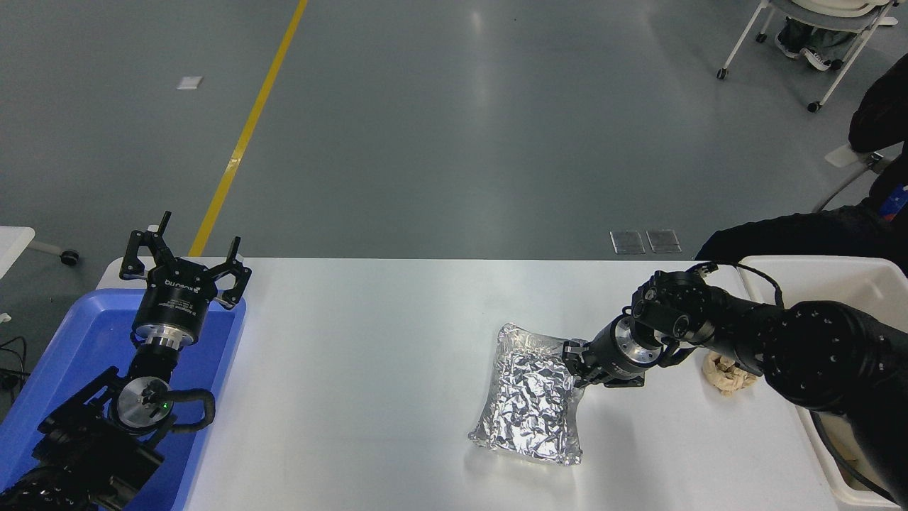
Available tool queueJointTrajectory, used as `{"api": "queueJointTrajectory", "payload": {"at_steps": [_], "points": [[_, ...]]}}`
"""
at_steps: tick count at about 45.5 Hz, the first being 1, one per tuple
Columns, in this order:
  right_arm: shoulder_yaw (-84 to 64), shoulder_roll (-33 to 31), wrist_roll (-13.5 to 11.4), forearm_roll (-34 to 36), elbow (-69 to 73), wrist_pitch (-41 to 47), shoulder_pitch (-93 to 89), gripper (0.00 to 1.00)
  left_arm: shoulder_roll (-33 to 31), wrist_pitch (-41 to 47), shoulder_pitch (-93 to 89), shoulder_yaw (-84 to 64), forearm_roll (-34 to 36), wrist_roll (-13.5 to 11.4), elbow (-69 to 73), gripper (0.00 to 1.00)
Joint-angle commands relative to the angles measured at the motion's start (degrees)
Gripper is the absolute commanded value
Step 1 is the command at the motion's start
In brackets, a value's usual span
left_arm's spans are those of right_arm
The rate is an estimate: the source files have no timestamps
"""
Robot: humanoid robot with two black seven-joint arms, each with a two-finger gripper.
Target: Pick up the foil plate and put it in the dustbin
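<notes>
The foil plate (528,397) lies crinkled and shiny on the white table (369,369), right of centre, its long side running toward the camera. My right gripper (574,363) reaches in from the right and sits at the plate's far right rim, its fingers closed together on that rim. The plate still rests on the table. The dustbin (816,267), off-white with a thick rim, stands at the table's right end, mostly hidden behind my right arm. My left gripper (184,245) is parked open at the lower left.
A blue tray (64,355) lies under the left arm at the table's left end. A crumpled tan paper ball (725,376) lies just right of the right wrist, partly hidden. A person's dark sleeve (794,234) rests beyond the bin.
</notes>
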Motion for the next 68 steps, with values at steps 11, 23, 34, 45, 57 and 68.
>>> {"api": "queueJointTrajectory", "payload": {"at_steps": [11,23,34,45,57,68], "points": [[-8.6,-3.7,0.1,6.0,21.7,1.3,29.9,0.0,-0.1,0.0,0.1,-0.1,0.0,0.1,0.0,1.0],[-12.9,-12.3,0.1,5.2,40.9,3.7,53.7,0.0,-0.1,0.0,0.1,-0.1,0.0,0.1,0.0,1.0],[-13.8,-15.7,0.1,5.3,48.7,9.4,70.6,0.0,0.0,0.0,0.1,-0.1,0.0,0.1,0.0,1.0],[-13.7,-15.8,0.1,5.0,50.6,9.4,75.5,0.0,-0.1,0.0,0.1,-0.1,0.0,0.1,0.0,1.0],[-18.3,-19.0,0.1,-3.6,49.9,9.4,71.2,0.0,0.0,0.0,0.1,-0.1,0.0,0.1,0.0,1.0],[-20.0,-34.6,0.3,-20.2,45.5,9.4,61.6,0.0,0.0,0.0,0.1,-0.1,0.0,0.1,0.0,1.0]]}}
